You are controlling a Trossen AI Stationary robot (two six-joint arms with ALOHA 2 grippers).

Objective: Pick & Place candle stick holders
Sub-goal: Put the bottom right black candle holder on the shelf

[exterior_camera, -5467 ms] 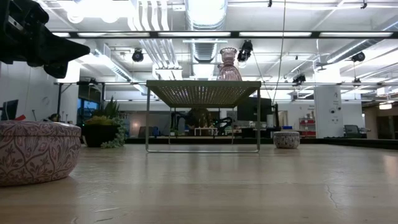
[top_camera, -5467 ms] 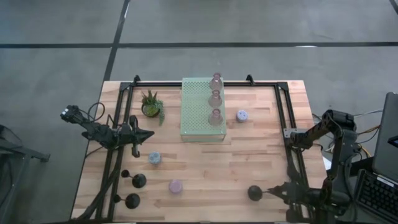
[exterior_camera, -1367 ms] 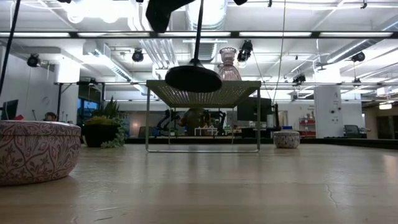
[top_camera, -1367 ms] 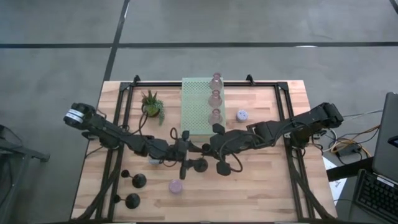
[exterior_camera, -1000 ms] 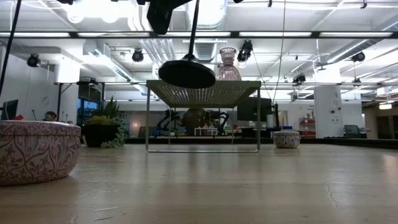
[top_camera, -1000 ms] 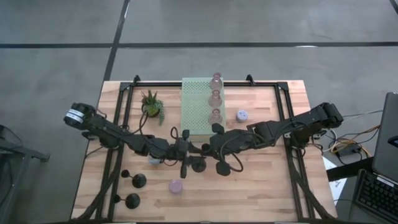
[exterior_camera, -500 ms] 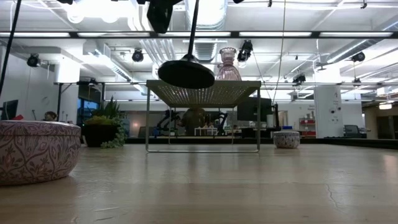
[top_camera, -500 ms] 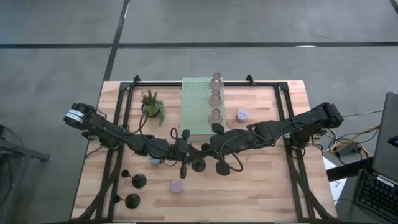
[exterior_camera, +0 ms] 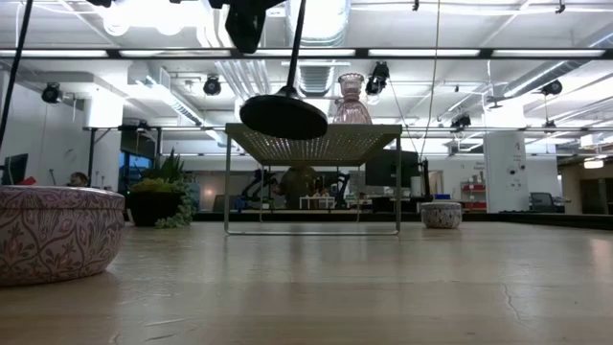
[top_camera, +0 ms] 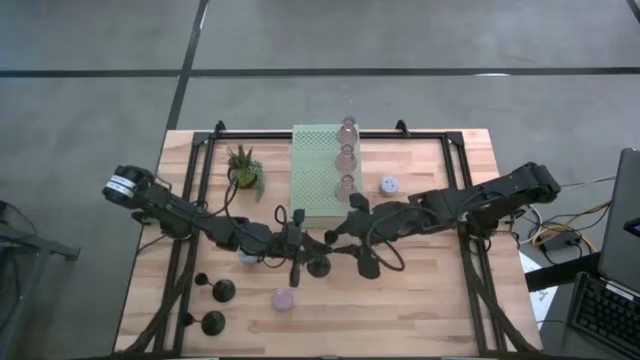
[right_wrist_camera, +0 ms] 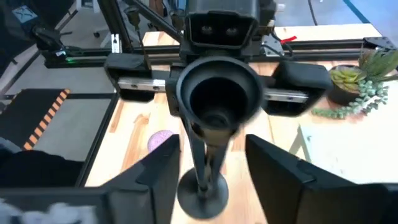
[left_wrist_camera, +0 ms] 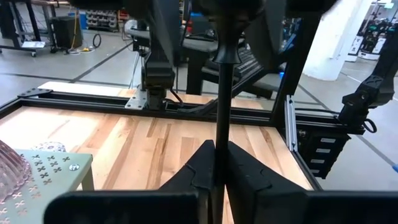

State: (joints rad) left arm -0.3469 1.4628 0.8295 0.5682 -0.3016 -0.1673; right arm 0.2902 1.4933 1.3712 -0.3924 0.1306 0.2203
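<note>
A black candle stick holder [right_wrist_camera: 216, 102] with a round base [exterior_camera: 283, 117] and a thin stem hangs above the table's middle. My left gripper [left_wrist_camera: 216, 165] is shut on it, reaching in from the left [top_camera: 303, 250]. My right gripper [right_wrist_camera: 214, 158] faces it from the right [top_camera: 342, 235]. It is open, with one finger on each side of the stem and touching nothing. Three pink glass holders [top_camera: 347, 155] stand on the pale green board [top_camera: 312, 175]. Two more black holders [top_camera: 223, 291] rest on their bases near the left front. My left gripper pinches the black holder's thin stem [left_wrist_camera: 220, 134] between its two fingers, below the cup [left_wrist_camera: 225, 53]. The fingers come about level from the table's left and lie across the stem. The holder is lifted clear of the table, base down and slightly tilted.
A small potted plant [top_camera: 243, 170] stands left of the board. A stubby pastel holder [top_camera: 389, 185] sits right of the board, and a lavender one [top_camera: 283, 298] near the front. The patterned lavender one [exterior_camera: 53, 230] sits close to the low camera. Black frame rails [top_camera: 190, 230] run along both table sides.
My right gripper has drawn back a little toward the table's right edge, away from the black holder. The holder stays lifted in my left gripper, its base shifted only slightly.
</note>
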